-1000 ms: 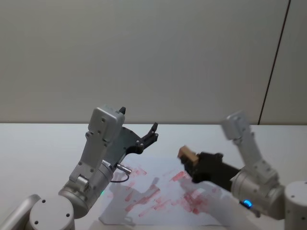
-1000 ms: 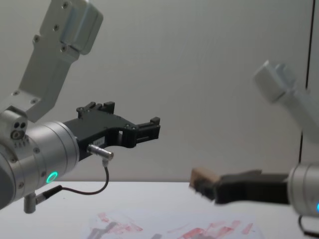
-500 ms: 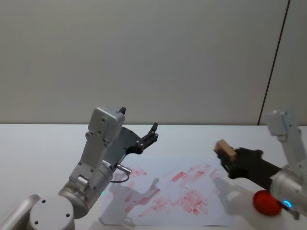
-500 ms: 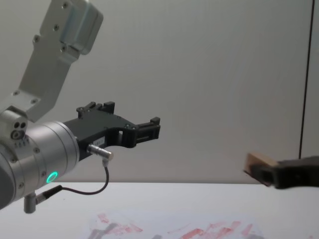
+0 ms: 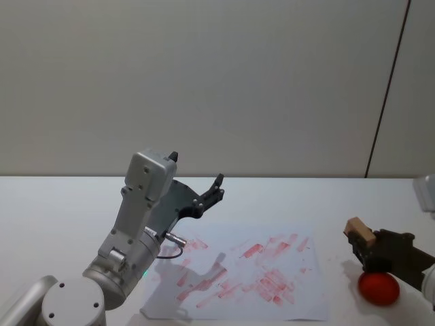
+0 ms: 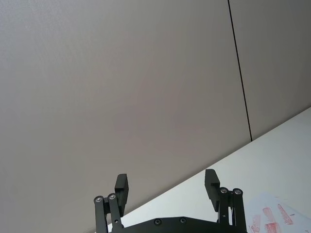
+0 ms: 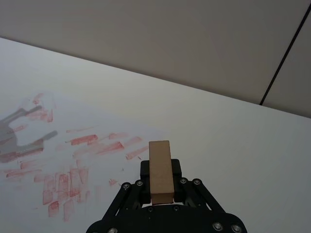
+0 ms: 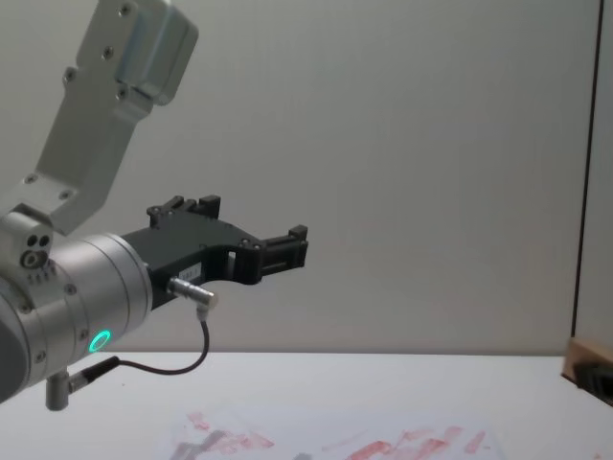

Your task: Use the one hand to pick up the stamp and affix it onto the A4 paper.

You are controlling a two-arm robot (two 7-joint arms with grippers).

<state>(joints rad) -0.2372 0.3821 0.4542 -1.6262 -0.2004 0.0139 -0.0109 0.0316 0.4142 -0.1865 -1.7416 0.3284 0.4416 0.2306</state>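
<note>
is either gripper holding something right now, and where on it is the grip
The right gripper holds the stamp by its near end, the far end sticking out. The left gripper is open and empty.

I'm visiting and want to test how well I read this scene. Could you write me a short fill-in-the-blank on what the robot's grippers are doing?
1. The right gripper is shut on a wooden ____.
2. The A4 paper is covered in marks of the colour ____.
3. Held up above the table, the left gripper has its fingers ____.
4. In the head view, a red ____ lies just below the right gripper.

Missing words: stamp; red; open; ball
</note>
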